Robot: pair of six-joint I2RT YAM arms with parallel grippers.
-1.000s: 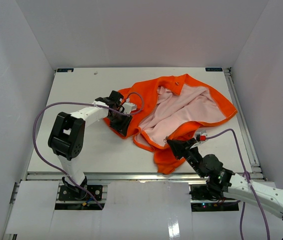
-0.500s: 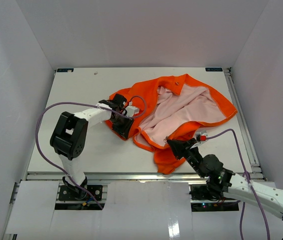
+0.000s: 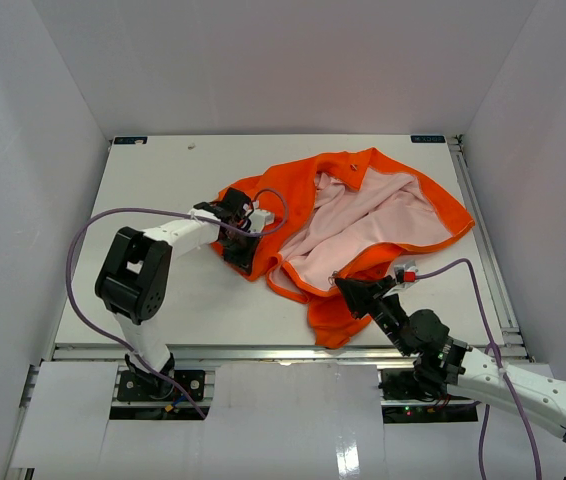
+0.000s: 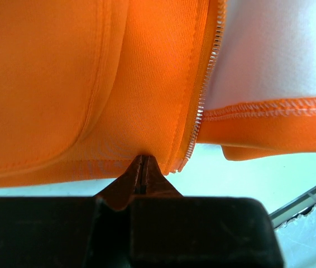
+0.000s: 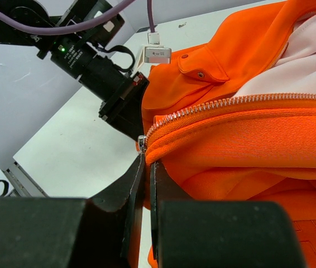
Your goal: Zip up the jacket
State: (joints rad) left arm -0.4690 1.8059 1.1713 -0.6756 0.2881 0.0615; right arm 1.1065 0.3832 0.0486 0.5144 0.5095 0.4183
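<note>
here, left end effector (image 4: 142, 161) pinches the jacket (image 4: 57, 84).

The white table (image 3: 153, 300) bore the orange jacket (image 3: 363, 220) directly on its top. The garment lay crumpled and open, right of the middle, with its pale pink lining turned upward and its collar toward the far edge. A folded orange corner reached close to the near edge, and the right side stopped short of the table's right edge.
</note>
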